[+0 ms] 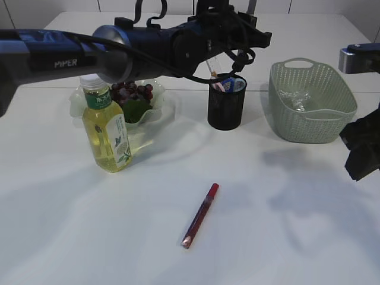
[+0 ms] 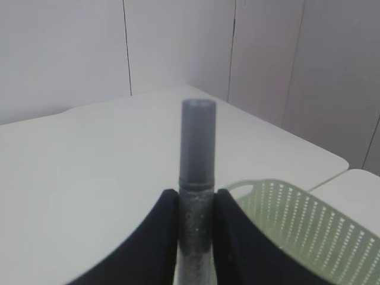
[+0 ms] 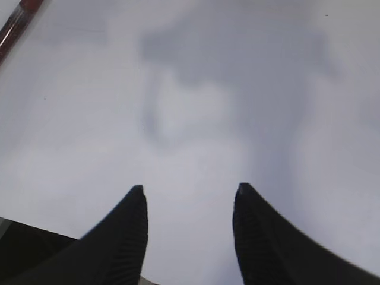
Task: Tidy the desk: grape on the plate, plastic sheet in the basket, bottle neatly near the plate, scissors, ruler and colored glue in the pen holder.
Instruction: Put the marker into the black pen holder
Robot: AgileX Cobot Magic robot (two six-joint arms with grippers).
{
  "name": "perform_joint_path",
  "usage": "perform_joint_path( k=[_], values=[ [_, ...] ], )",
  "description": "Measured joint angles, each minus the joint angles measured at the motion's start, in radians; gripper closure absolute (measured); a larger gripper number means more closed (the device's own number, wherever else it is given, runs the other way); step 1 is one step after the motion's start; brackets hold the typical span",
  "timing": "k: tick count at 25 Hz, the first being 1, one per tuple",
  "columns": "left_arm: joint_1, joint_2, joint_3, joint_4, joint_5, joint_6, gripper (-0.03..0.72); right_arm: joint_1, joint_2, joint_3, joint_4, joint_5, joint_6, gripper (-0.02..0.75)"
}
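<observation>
My left gripper (image 2: 197,193) is shut on a grey glitter glue tube (image 2: 197,148), which stands up between the jaws. In the exterior view this gripper (image 1: 221,62) hangs just above the black pen holder (image 1: 226,110), where blue and pink items stick out. A red glue tube (image 1: 200,215) lies on the table in front. The bottle (image 1: 107,127) stands upright beside the plate (image 1: 163,110), which carries the grapes (image 1: 133,91). A plastic sheet (image 1: 297,100) lies in the green basket (image 1: 312,127). My right gripper (image 3: 190,189) is open over bare table.
The left arm stretches across the back of the table, above the bottle and the plate. The right arm (image 1: 362,148) sits at the right edge, in front of the basket. The red glue tube (image 3: 18,24) shows at the top left of the right wrist view.
</observation>
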Motion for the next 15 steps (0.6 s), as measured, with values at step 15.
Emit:
perform_joint_path(
  k=[15],
  values=[
    [0.011, 0.073, 0.000, 0.003, -0.200, 0.043, 0.566, 0.000, 0.000, 0.000, 0.000, 0.000, -0.004, 0.356]
  ],
)
